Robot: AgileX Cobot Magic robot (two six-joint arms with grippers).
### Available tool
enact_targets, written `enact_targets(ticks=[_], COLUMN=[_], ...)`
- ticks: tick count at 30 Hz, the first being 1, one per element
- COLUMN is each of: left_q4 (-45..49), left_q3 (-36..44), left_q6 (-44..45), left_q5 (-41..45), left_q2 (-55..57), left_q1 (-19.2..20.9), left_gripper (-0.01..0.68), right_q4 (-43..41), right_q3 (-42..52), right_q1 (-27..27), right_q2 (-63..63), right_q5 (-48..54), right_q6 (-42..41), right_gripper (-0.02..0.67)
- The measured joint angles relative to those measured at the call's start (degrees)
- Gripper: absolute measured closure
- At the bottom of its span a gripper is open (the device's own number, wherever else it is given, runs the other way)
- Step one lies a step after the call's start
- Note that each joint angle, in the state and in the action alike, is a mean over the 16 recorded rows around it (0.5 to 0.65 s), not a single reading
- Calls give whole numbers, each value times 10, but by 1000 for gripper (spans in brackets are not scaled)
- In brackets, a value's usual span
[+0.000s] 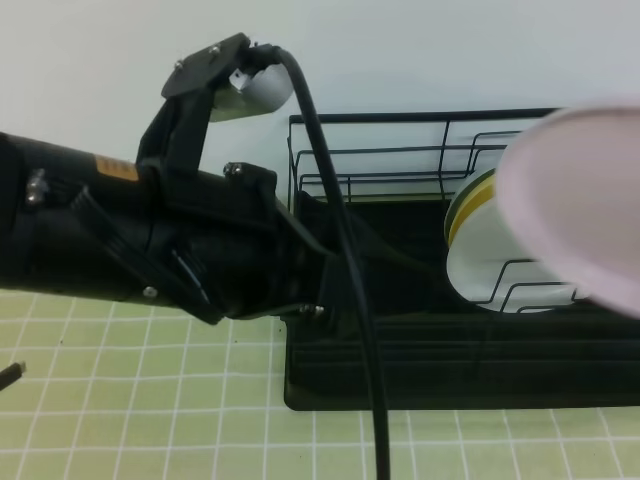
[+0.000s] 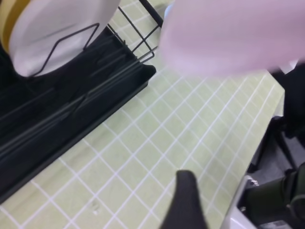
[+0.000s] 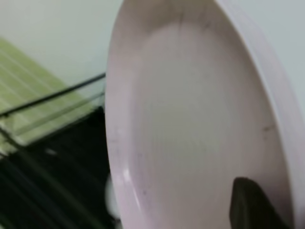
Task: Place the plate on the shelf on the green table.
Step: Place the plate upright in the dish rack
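The pale pink plate [image 1: 570, 200] hangs tilted in the air over the right end of the black wire shelf [image 1: 400, 370], which stands on the green tiled table [image 1: 150, 400]. It fills the right wrist view [image 3: 190, 119], where one dark finger [image 3: 250, 205] of my right gripper presses on its lower rim. It shows blurred in the left wrist view [image 2: 228, 33], above the shelf's corner [image 2: 57, 129]. My left arm [image 1: 180, 240] reaches across in front of the shelf. Only one left finger [image 2: 185, 200] shows, over bare tiles [image 2: 167, 143].
A white plate [image 1: 490, 270] and a yellow-rimmed plate [image 1: 470, 205] stand in the shelf's right dividers, just below the pink plate. A black cable [image 1: 350, 250] hangs over the shelf. The table's edge and dark equipment [image 2: 286, 143] lie to the right in the left wrist view.
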Motion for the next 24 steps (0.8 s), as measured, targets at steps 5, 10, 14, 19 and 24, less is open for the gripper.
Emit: enact_targets(ticks=[5,10,14,19,24], left_q4=[18,36,47,60,75], left_q3=[0,0,0,0,0], left_q6=[5,7,7,8,9], left_q5=[5,17,28,42,50], left_q2=[-2,-3,-3,-3,-3], left_q1=[0,0,0,0,0], left_gripper=[358,506,595,658,673], right_q4=[-116,-176,-197,-208,-214], right_q3=[-94,-189,-252,-305,-332], right_q1=[0,5,12,21,28], right_q2=[66,152,221,292,343], right_q5=[30,92,139,173,182], right_q6=[-41,-109,-164,-214,-234], right_gripper=[652,653,653,653,653])
